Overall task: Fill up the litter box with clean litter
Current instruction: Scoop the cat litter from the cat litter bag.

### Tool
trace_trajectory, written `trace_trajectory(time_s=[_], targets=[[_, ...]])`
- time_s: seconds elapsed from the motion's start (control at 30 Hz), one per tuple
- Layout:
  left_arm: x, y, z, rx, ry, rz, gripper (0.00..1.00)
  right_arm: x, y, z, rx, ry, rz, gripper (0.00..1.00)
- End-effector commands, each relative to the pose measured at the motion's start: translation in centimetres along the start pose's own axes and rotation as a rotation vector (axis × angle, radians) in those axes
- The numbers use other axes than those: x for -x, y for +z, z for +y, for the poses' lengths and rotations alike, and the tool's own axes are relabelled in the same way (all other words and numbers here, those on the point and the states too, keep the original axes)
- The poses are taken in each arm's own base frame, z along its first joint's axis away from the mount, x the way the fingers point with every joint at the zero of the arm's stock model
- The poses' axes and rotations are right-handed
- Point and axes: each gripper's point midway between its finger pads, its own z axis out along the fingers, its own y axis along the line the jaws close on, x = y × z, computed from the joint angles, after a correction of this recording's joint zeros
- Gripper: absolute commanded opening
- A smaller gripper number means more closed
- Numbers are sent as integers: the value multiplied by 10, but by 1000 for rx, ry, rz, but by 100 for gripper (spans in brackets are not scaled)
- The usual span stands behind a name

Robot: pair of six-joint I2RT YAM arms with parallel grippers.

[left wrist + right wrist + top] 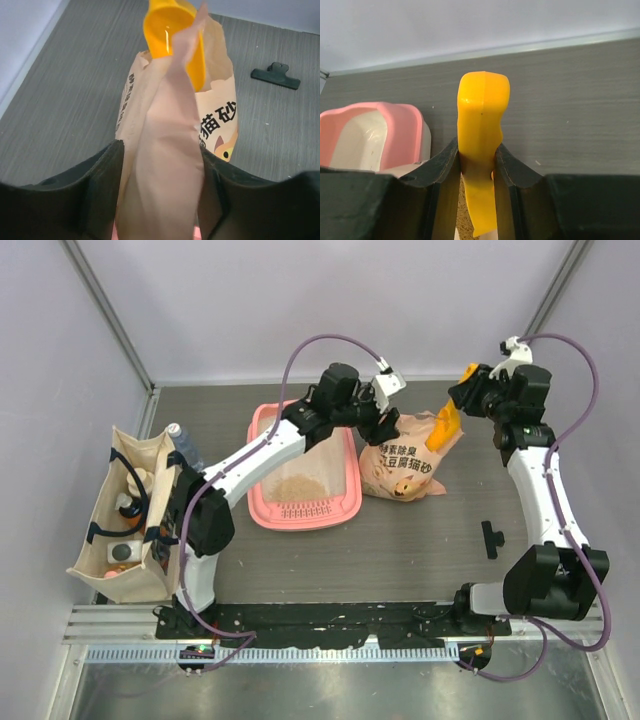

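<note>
we read the dark characters 猫砂 on the peach bag [220, 115] in the left wrist view. from above, we see two printed rows on it, too small to read surely.

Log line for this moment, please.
left gripper: closing on litter bag fold | right gripper: holds scoop at bag mouth | litter box: some litter inside

Litter box [300, 524] pink, floor whitish; litter [300, 485] tan-beige. Bag [400, 468] peach w/ black Chinese print, orange cat. Scoop [482, 115] yellow-orange. My jaws black. Surface [420, 550] dark grey, wood-grain. Tote [100, 530] beige, dark straps. Clip [276, 76] black.
</note>
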Motion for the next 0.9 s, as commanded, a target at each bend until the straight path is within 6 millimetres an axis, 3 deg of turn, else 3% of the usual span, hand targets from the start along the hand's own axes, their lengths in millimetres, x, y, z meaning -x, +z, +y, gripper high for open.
trace_trajectory(time_s=[0.0, 0.03, 0.07, 0.1, 0.13, 0.17, 0.2, 0.23, 0.27, 0.43, 0.47, 0.53, 0.7, 0.87], targets=[[45, -9, 4, 16, 39, -104, 35, 2, -6, 15, 42, 36, -60, 1], [48, -12, 3, 18, 55, -111, 21, 11, -13, 17, 37, 37, -113, 1], [45, -12, 2, 17, 56, -104, 8, -3, -10, 13, 30, 48, -125, 1], [44, -14, 2, 22, 57, -103, 0, -1, -11, 17, 37, 23, -168, 1], [44, -15, 4, 30, 61, -107, 0, 10, -10, 33, 63, -23, -249, 1], [43, -19, 1, 30, 56, -107, 0, -5, -3, 37, 71, -51, -233, 1], [43, -21, 1, 32, 53, -110, 0, -7, 1, 35, 65, -53, -235, 1], [43, -22, 1, 37, 48, -112, 0, -15, 7, 51, 97, -36, -214, 1], [45, -25, -1, 34, 44, -116, 0, -25, 15, 48, 89, -18, -186, 1], [50, -28, -3, 36, 22, -127, 0, -53, 16, 64, 101, -204, -213, 1], [51, -28, -1, 41, 19, -128, 0, -66, 15, 64, 97, -236, -195, 1], [51, -28, -1, 41, 15, -127, 0, -80, 16, 61, 94, -264, -170, 1], [51, -26, 1, 39, 14, -126, 0, -149, 17, 48, 83, -366, -4, 1], [50, -24, 2, 37, -15, -131, 0, -191, 22, 25, -5, -163, 153, 1]])
